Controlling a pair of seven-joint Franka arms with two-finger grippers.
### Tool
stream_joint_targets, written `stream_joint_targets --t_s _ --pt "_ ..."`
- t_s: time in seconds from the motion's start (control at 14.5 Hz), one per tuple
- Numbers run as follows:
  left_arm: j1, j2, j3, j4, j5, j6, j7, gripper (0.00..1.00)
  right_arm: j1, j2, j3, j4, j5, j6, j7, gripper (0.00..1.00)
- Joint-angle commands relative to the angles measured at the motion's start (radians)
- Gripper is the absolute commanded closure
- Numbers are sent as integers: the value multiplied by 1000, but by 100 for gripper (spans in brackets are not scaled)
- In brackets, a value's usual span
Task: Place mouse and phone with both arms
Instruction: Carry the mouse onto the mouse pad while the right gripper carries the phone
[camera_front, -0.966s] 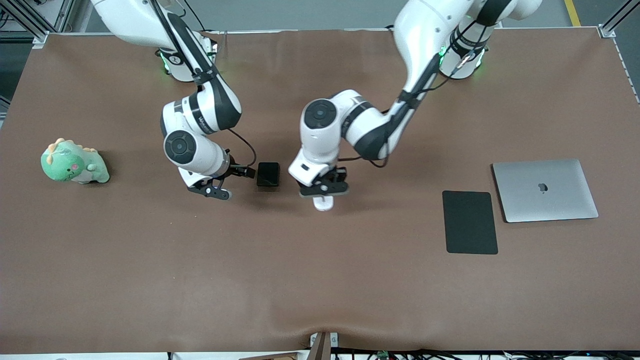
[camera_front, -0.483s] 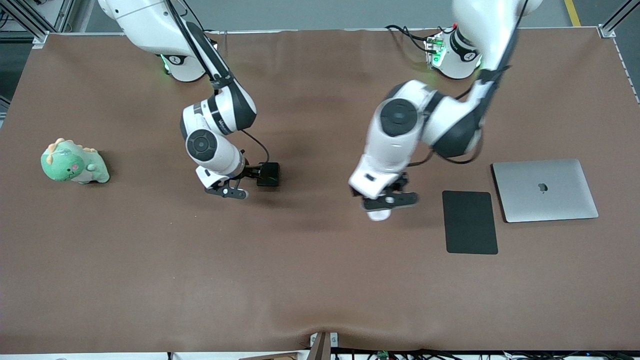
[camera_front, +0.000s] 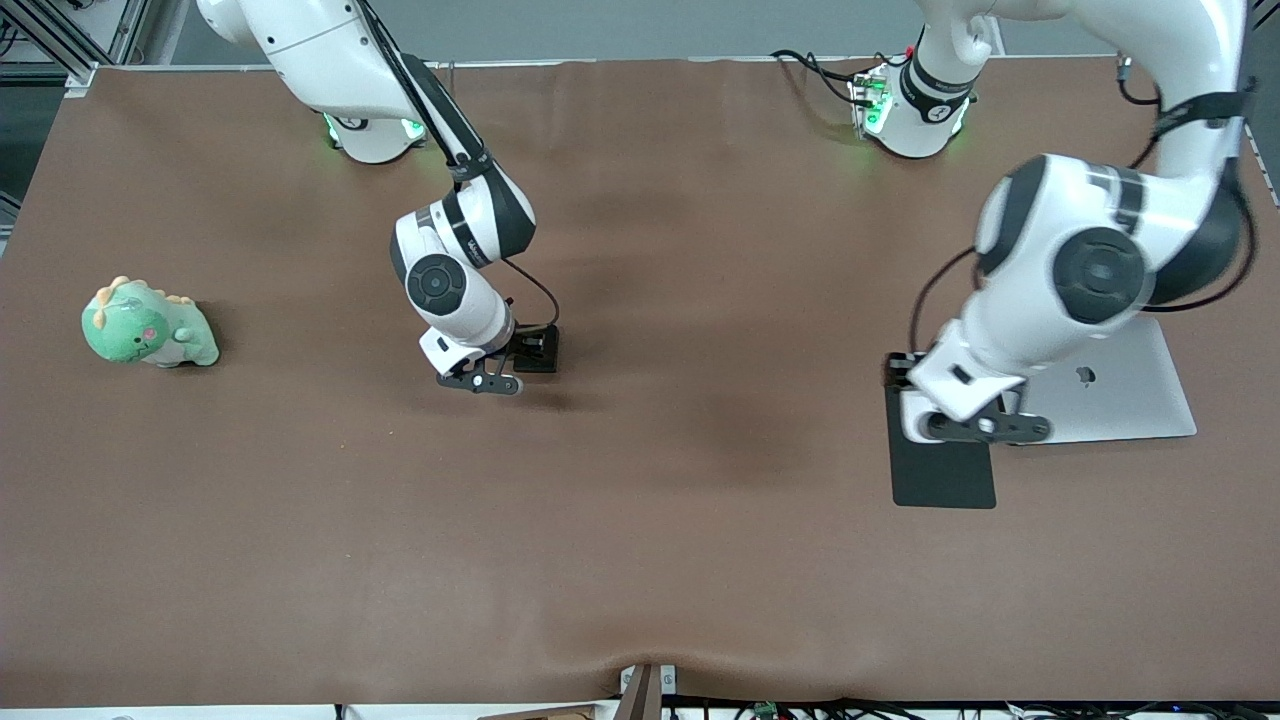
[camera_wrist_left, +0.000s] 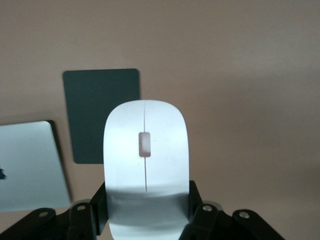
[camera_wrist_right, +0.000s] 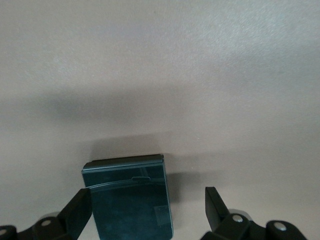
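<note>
We see the left gripper (camera_front: 975, 428) up in the air over the black pad (camera_front: 942, 470), which lies flat on the brown tabletop (camera_front: 640, 520) just beside the closed silver laptop (camera_front: 1140, 390), toward the left arm's end. Its fingers (camera_wrist_left: 200, 212) are clamped on the sides of the white mouse (camera_wrist_left: 145, 155); in the left wrist view the mouse sticks out between them, its centre line and small mark facing up, with the pad and a corner of the laptop on the tabletop below. In the front view the mouse is almost wholly hidden under the wrist.

The right gripper (camera_front: 497, 368) is down low at the phone (camera_front: 541, 352), which lies flat on the tabletop near the middle. In the right wrist view we see the fingers (camera_wrist_right: 80, 212) spread apart, one at the edge of the glossy black phone (camera_wrist_right: 131, 197) and the other standing clear of it with bare tabletop between. We cannot tell whether that first finger touches the phone.

A green plush toy (camera_front: 148, 325) sits toward the right arm's end of the tabletop, well apart from both grippers.
</note>
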Motion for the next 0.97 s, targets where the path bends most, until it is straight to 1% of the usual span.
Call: stream_joint_targets --t_s 0.0,0.14,0.21,0.34,0.48,0.55,0.69,0.76,0.83,0.9 --pt "58 -13 -13 -35 -5 -2 94 100 22 18 1 0 19 38 -16 0" --pt "76 8 -10 -56 2 21 126 100 27 27 1 2 19 53 -13 0" --pt "81 16 -10 -75 2 56 126 100 34 30 1 3 19 58 -10 0" --pt "84 25 -7 -134 2 159 126 100 50 56 1 0 19 93 -6 0" --pt "98 37 -4 -203 5 280 128 100 51 69 1 2 18 99 -17 0" --pt "99 47 -4 -236 30 341 128 100 51 69 -1 0 16 98 -23 0" --pt "102 74 -3 -256 77 374 126 100 51 69 -1 -2 16 98 -55 0" --pt "118 94 -4 -254 80 376 128 100 51 69 -1 -2 16 98 -57 4" --pt "121 109 -4 -256 81 379 128 100 51 69 -1 -2 16 92 -57 34" --pt "121 125 -4 -256 80 380 128 100 51 66 -1 0 16 85 -54 73"
